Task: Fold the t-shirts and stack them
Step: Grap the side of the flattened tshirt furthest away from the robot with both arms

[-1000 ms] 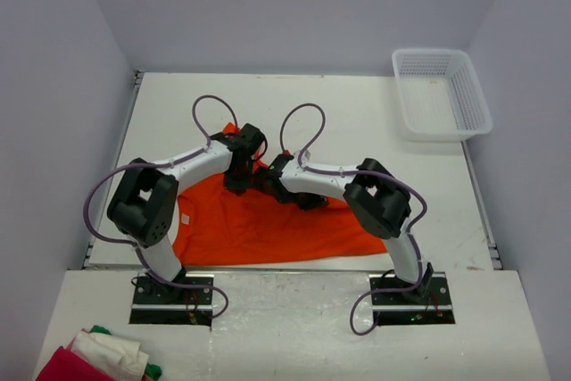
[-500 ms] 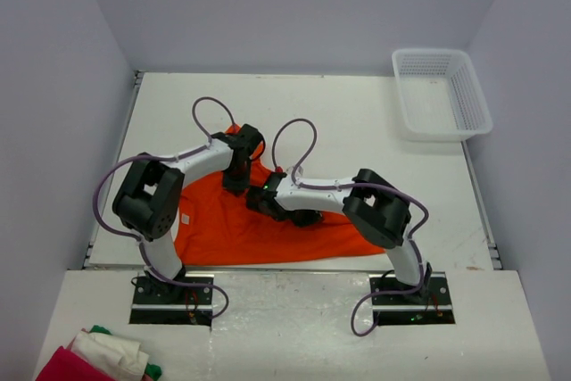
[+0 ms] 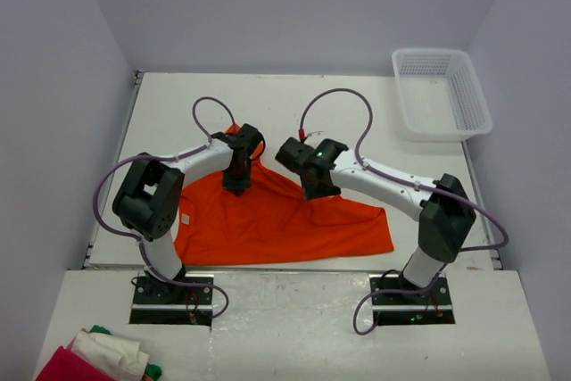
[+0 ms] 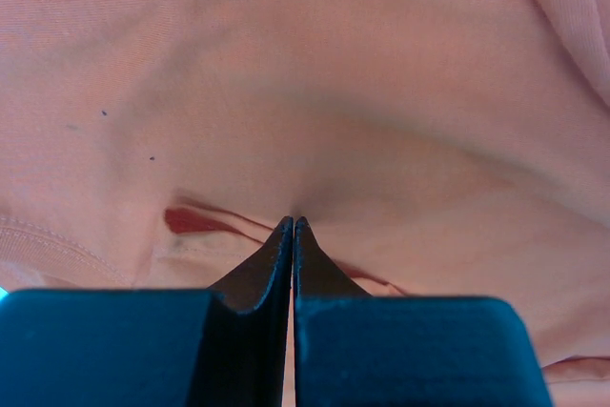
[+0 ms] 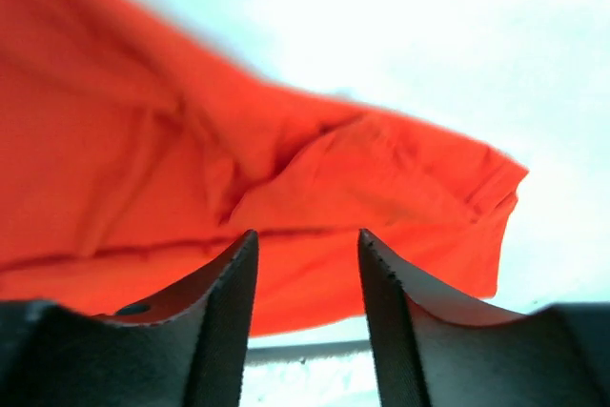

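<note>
Mid-fold: the orange t-shirt [image 3: 268, 225] is spread at lower centre of the overhead view, pinched by the closed left gripper [image 3: 238, 183] — the right gripper [image 3: 318, 189] is half open and closing, empty. A fresh grasp is likely needed next.

T-shirt [image 3: 277, 220]: orange cloth, thin, matt, fine knit grain up close, soft creases, stitched hem.
Left gripper [image 4: 293, 224]: fingers [image 4: 248, 283] dark, matt, smooth, plastic-looking.
Right gripper [image 5: 307, 250]: fingers [image 5: 214, 302] same dark matt finish, inner edges finely toothed.
Table [image 3: 357, 122]: white, smooth, matt.
Basket [image 3: 468, 95]: white plastic, perforated mesh walls, slight sheen.
Arms: white shell on the right arm [image 3: 384, 180] smooth and semi-gloss, joints black and matt.
Cloth pile [image 3: 103, 354]: red, white and green, soft, matt.
</note>
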